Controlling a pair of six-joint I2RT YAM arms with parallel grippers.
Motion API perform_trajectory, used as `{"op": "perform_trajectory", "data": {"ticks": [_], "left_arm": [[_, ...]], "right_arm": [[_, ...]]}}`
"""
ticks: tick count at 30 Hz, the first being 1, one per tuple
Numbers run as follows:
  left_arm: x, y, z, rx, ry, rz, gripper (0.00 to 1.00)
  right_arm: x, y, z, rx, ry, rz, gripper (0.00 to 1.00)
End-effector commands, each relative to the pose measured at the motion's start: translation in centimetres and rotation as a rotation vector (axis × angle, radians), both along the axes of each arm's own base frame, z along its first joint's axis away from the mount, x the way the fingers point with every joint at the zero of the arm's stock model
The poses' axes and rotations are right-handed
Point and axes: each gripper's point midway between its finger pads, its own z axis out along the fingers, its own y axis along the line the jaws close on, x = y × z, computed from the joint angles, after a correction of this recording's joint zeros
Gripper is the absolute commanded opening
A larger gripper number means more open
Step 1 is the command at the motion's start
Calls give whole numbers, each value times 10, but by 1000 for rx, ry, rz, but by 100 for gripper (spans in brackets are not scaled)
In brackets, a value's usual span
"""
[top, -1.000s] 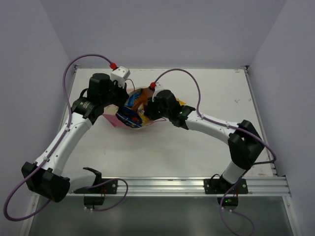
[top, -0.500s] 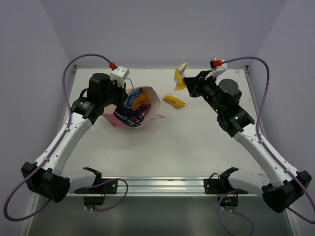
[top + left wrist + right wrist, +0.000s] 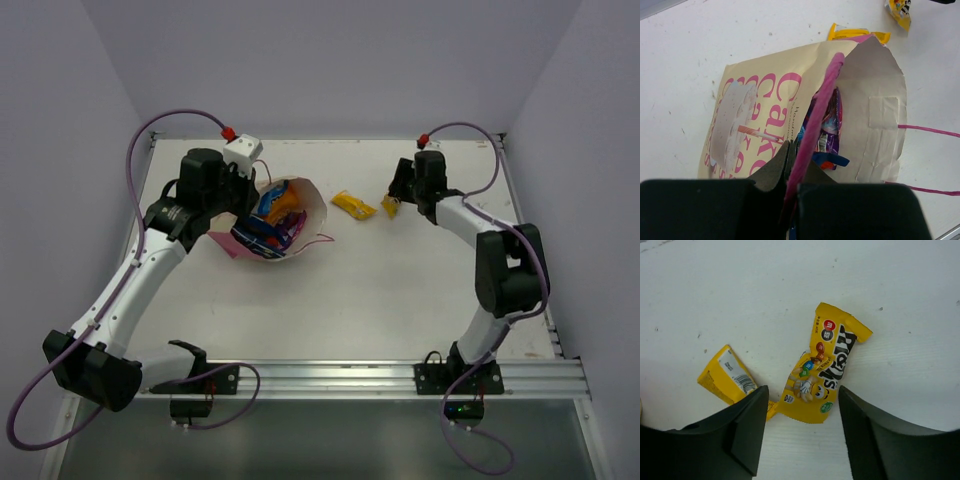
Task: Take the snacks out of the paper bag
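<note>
The paper bag lies tilted on the table's left half, mouth toward the right. Blue, orange and purple snacks show inside it. My left gripper is shut on the rim of the bag's cream printed face; purple and blue packets sit in the mouth. Two small yellow packets lie right of the bag. My right gripper stands open just over the M&M's packet, touching nothing. The other yellow packet lies to its left, and shows from above.
One of the bag's thin pink loop handles trails onto the table toward the right. Grey walls close in the table on the left, back and right. A metal rail runs along the near edge between the arm bases.
My right gripper left the bag's mouth shut on a yellow packet, swung to the back right, came down and opened; the packet now lies on the table. The left arm held still.
</note>
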Motion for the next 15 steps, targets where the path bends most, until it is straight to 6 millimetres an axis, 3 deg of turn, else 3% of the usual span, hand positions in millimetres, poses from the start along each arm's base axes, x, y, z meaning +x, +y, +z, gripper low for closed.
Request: {"op": "perform_trajectory", "data": {"ticks": [1, 2, 3, 5, 6, 7, 9, 10, 12, 13, 15], "left_arm": [[-4, 0, 18, -4, -35, -20, 0], [-4, 0, 20, -7, -38, -18, 0], [-3, 1, 22, -10, -41, -11, 0], [-3, 0, 24, -12, -43, -8, 0], [-3, 1, 26, -16, -47, 0, 0], [-3, 1, 26, -20, -45, 1, 0], [-3, 1, 28, -28, -46, 7, 0], [-3, 1, 28, -30, -44, 12, 0], [-2, 1, 27, -39, -39, 25, 0], [-2, 1, 25, -41, -34, 30, 0], [-1, 1, 25, -52, -31, 38, 0]], "right_arm": [[8, 14, 74, 75, -150, -1, 65], [-6, 24, 74, 112, -140, 40, 69], [-18, 33, 106, 166, -200, 51, 73], [-45, 65, 124, 203, -217, 120, 73], [-59, 79, 147, 248, -253, 142, 73], [-77, 108, 155, 282, -255, 201, 73], [-97, 138, 170, 382, -247, 245, 69], [-116, 164, 175, 420, -235, 302, 68], [-129, 189, 184, 484, -239, 323, 67], [-141, 213, 178, 493, -219, 370, 66], [-145, 237, 183, 510, -213, 400, 65]]}}
